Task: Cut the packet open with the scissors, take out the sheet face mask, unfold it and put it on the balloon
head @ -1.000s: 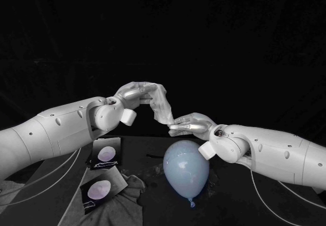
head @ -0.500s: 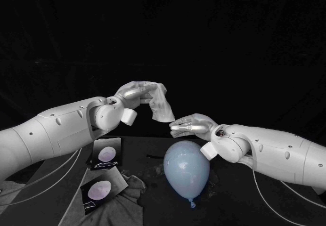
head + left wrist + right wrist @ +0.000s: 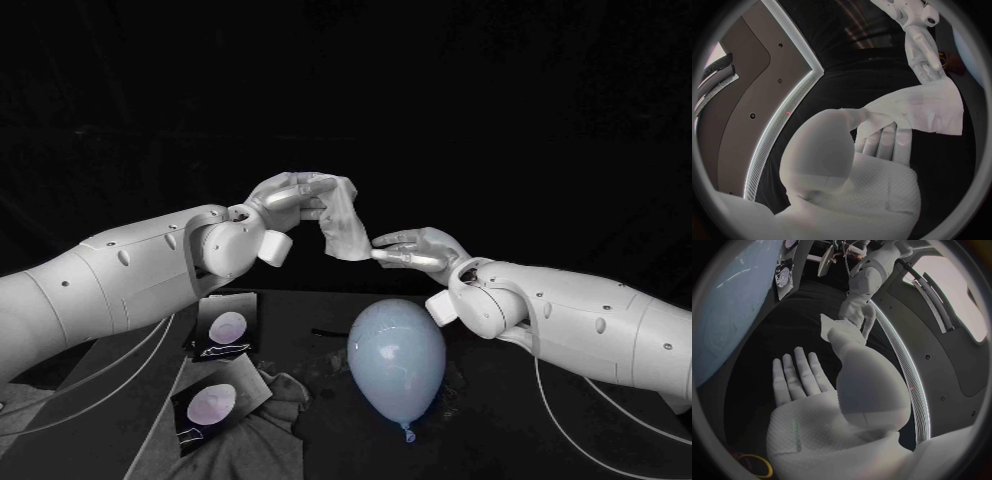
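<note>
Two hands on crumpled white sheet face mask [image 3: 343, 225]: left hand [image 3: 296, 195] grips top, right hand [image 3: 418, 250] reaches lower edge; unfolding step; next, draw apart gently; pale blue balloon [image 3: 394, 358] below right hand.

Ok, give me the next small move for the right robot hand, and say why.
Probably pinch the free lower corner of the sheet face mask and draw it away to unfold it. The left robot hand holds the mask folded in the air, the balloon lies bare, and the right robot hand only reaches that corner, with no clear grip.
</note>
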Robot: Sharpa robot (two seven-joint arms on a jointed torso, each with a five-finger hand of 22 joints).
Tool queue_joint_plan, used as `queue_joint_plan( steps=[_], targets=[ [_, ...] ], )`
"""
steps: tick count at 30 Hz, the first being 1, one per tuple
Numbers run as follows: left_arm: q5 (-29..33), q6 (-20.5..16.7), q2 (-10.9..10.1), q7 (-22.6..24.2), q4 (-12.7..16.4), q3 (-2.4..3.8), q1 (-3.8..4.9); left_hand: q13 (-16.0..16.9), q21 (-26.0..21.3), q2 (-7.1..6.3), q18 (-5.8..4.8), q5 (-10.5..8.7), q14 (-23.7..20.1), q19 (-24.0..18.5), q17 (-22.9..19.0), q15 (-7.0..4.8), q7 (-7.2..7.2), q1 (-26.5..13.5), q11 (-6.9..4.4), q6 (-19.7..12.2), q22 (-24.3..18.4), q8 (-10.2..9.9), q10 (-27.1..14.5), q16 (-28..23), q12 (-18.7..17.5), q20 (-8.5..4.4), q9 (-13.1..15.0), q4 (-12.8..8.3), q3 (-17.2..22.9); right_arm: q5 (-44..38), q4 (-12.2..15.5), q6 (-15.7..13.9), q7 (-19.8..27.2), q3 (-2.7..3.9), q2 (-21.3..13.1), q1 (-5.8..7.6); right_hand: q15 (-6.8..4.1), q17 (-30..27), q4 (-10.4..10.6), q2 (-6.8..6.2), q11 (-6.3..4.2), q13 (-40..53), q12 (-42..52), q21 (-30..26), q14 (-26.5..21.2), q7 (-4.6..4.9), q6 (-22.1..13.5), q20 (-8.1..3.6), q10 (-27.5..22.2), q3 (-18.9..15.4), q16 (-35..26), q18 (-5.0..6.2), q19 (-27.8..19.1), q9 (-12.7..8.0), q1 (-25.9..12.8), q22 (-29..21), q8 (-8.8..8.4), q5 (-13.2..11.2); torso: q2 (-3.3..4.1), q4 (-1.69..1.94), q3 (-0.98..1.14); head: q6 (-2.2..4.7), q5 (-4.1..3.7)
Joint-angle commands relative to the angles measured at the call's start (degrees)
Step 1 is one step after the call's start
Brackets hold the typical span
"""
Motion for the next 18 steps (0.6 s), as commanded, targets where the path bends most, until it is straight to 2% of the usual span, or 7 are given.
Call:
queue_joint_plan(
  steps=[1,3,8,11,13,18],
  targets=[
    [0.42,1.53,0.1,0.16,0.26,0.1,0.19,0.06,0.2,0.53,0.44,0.17,-0.28,0.46,-0.07,-0.2,1.51,-0.16,0.15,-0.07,0.0,0.33,0.0,-0.1,0.11,0.14,7.14,-0.06,0.27,0.22,0.05,0.42,2.99,0.05,0.6,0.01,0.4,0.3,0.23,0.09,0.09,0.1,0.74,-0.85,-1.42,0.17,-0.89,0.02,-1.38,-1.31,-0.28,-1.22,-2.09,-0.05,0.53,-0.82,-0.33,-0.24,-0.03,-0.02,0.04,-0.07,-0.04],
    [0.39,1.49,0.15,0.12,0.25,0.1,0.2,0.06,0.2,0.53,0.44,0.17,-0.25,0.49,-0.06,-0.21,1.51,-0.18,0.14,-0.07,0.0,0.35,0.01,-0.09,0.11,0.14,7.16,-0.06,0.27,0.64,0.25,1.5,3.13,0.07,0.78,0.01,0.52,0.44,0.42,0.14,0.03,0.16,1.09,-1.22,-1.84,0.01,-1.01,0.02,-1.63,-1.9,-0.23,-1.4,-3.38,-0.03,0.44,-1.31,-0.31,-0.24,-0.04,0.0,0.04,-0.06,-0.01],
    [0.33,1.37,0.3,0.04,0.12,0.1,0.22,0.06,0.19,0.53,0.43,0.17,-0.23,0.5,-0.06,-0.21,1.51,-0.19,0.14,-0.08,0.0,0.37,0.02,-0.08,0.12,0.14,7.18,-0.05,0.27,2.05,1.22,3.66,3.81,0.2,1.02,0.05,0.44,0.98,0.94,0.62,-0.36,0.38,2.63,-1.84,-2.21,0.51,0.61,0.03,-1.15,-3.55,0.4,-1.45,-5.33,0.36,0.5,-2.06,0.5,-0.24,-0.07,-0.04,0.01,0.01,-0.08],
    [0.3,1.33,0.4,0.04,0.02,0.09,0.23,0.06,0.19,0.53,0.43,0.17,-0.23,0.5,-0.06,-0.21,1.51,-0.19,0.14,-0.08,0.0,0.37,0.02,-0.08,0.12,0.14,7.18,-0.05,0.27,3.6,1.65,4.54,4.27,0.32,1.1,0.11,0.06,1.44,1.28,1.07,-0.72,0.45,3.74,-1.89,-1.58,0.91,1.89,0.05,-0.32,-4.69,1.23,-1.15,-5.51,0.56,0.74,-2.19,1.0,-0.26,-0.08,-0.04,-0.01,0.06,-0.14],
    [0.29,1.34,0.49,0.01,-0.07,0.09,0.23,0.07,0.18,0.51,0.42,0.17,-0.2,0.51,-0.06,-0.21,1.5,-0.24,0.13,-0.08,-0.01,0.41,0.06,-0.06,0.13,0.13,7.21,-0.04,0.26,4.71,1.92,4.95,4.64,0.44,1.12,0.16,-0.27,1.69,1.51,1.38,-1.07,0.46,4.43,-1.9,-1.12,1.66,2.88,0.03,0.43,-5.43,1.73,-0.86,-5.54,0.68,0.91,-2.24,1.38,-0.25,-0.06,0.02,-0.02,0.12,-0.13],
    [0.27,1.35,0.6,-0.04,-0.15,0.08,0.23,0.07,0.16,0.5,0.41,0.17,-0.18,0.52,-0.06,-0.21,1.5,-0.27,0.12,-0.08,-0.02,0.45,0.1,-0.06,0.15,0.13,7.24,-0.03,0.25,7.07,2.09,5.23,5.29,0.67,1.21,0.27,-0.77,2.13,1.98,2.13,-1.21,0.29,5.45,-1.8,0.37,1.55,4.55,0.09,2.0,-6.98,2.86,-0.31,-5.2,0.75,1.41,-2.23,1.87,-0.25,-0.06,-0.01,-0.04,0.24,-0.22]
  ],
)
